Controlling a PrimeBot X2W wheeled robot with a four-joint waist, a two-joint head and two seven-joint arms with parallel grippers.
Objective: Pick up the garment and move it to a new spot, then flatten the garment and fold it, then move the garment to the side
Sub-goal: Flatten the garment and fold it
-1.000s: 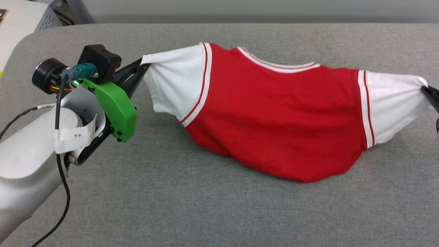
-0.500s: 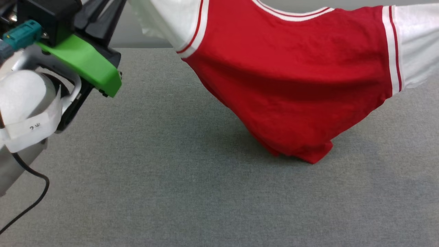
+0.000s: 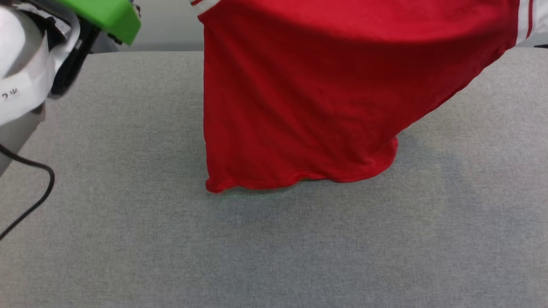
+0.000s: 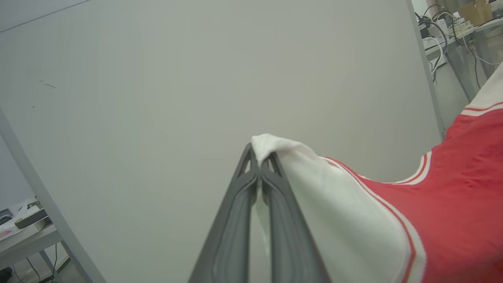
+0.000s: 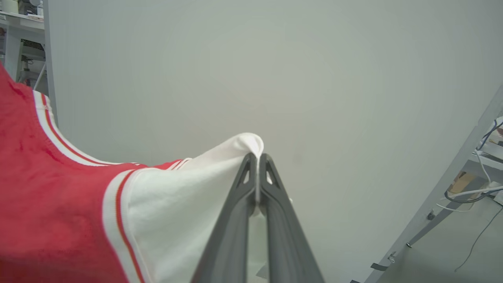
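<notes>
Up off the grey surface (image 3: 274, 256) with the garment (image 3: 299, 107): red body hanging like a curtain, neckline end up, hem down. Long axis sleeve to sleeve, running left to right across the head view, stretched between the two arms. Hem slanting, with the corner on the robot's left lowest in that view and the edge climbing toward the right. Soft shadow directly under it (brushing the surface or just clear of it, cannot tell). Red-and-white striped trim (image 3: 524, 21) and a sliver of white sleeve at the top right edge of the head view.

Clenched on the bunched tip of the white sleeve on the robot's left: the left end effector (image 4: 259, 163), fingers pressed together, a tuft of cloth poking out above them. Sleeve and red shoulder falling away to the right of the left wrist view. Same on the other side: right end effector (image 5: 257, 161) gripping the other sleeve tip, fabric folded over the fingertips, red body dropping to the left of the right wrist view.

Further out, the left arm's green cover (image 3: 107, 17) and pale forearm (image 3: 19, 47) in the head view's upper left corner, a black cable (image 3: 53, 182) looping below. Behind both sleeve tips, a plain pale wall panel (image 4: 157, 98).
</notes>
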